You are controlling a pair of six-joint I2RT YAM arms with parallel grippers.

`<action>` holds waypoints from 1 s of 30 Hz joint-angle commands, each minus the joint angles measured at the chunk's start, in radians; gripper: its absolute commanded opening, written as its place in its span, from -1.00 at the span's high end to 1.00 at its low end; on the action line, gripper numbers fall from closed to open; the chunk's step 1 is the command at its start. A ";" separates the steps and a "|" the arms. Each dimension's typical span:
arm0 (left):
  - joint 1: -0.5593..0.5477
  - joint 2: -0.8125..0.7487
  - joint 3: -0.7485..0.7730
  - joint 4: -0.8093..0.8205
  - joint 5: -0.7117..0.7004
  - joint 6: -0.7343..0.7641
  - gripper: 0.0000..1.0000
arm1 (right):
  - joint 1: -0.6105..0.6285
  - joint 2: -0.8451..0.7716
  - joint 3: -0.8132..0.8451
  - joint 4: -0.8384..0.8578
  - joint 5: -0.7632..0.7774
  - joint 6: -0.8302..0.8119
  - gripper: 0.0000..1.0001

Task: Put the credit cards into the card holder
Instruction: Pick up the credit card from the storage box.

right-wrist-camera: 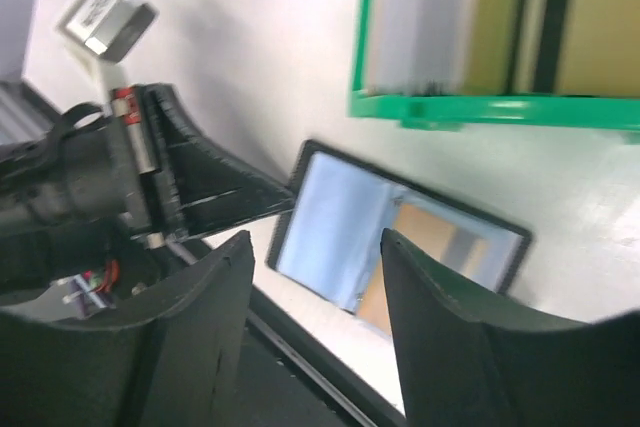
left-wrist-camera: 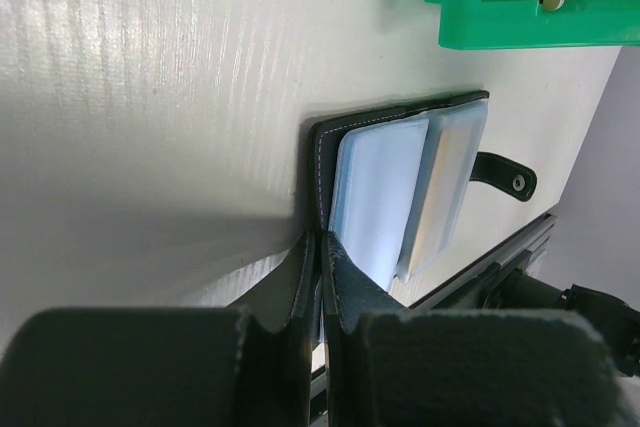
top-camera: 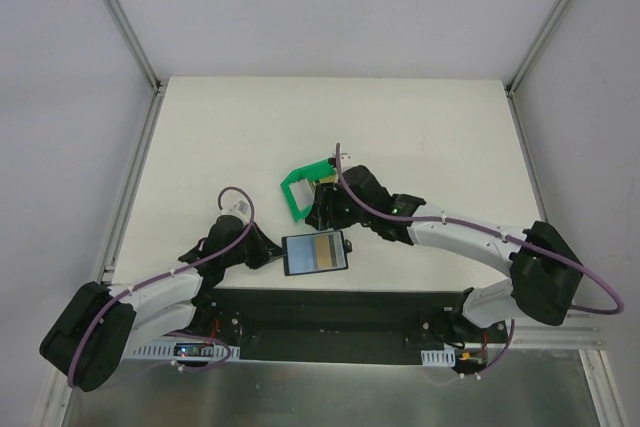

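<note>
Right end effector point(right-wrist-camera: 315, 242) released, empty, hovering between bin point(top-camera: 293, 197) and holder point(top-camera: 316, 253), frame centre. Cards point(right-wrist-camera: 500, 17) in bin, just above it; right arm nearer. Left end effector point(left-wrist-camera: 320, 242) clenched on holder's left edge. Holder open on bench point(top-camera: 420, 147).

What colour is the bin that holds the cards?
Green; the bin shows clearest in the left wrist view.

Card holder point(top-camera: 316, 253) on the table point(top-camera: 420, 127), just before the bin point(top-camera: 293, 194) with credit cards point(right-wrist-camera: 590, 17) inside.
</note>
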 commanded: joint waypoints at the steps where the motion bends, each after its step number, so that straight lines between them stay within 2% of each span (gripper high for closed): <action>1: 0.010 -0.014 -0.009 -0.015 -0.033 0.002 1.00 | -0.062 0.009 0.114 -0.120 0.061 -0.076 -0.15; 8: 0.010 -0.009 -0.005 -0.018 -0.045 0.001 1.00 | -0.161 0.173 0.320 -0.235 -0.031 -0.148 -0.22; 12: 0.010 -0.001 0.000 -0.020 -0.053 0.005 1.00 | -0.194 0.274 0.413 -0.266 -0.049 -0.165 -0.32; 16: 0.014 0.013 0.015 -0.038 -0.059 0.018 1.00 | -0.220 0.371 0.487 -0.273 -0.106 -0.173 -0.34; 30: 0.043 0.059 0.028 -0.018 -0.042 0.021 1.00 | -0.256 0.549 0.573 -0.252 -0.258 -0.180 -0.44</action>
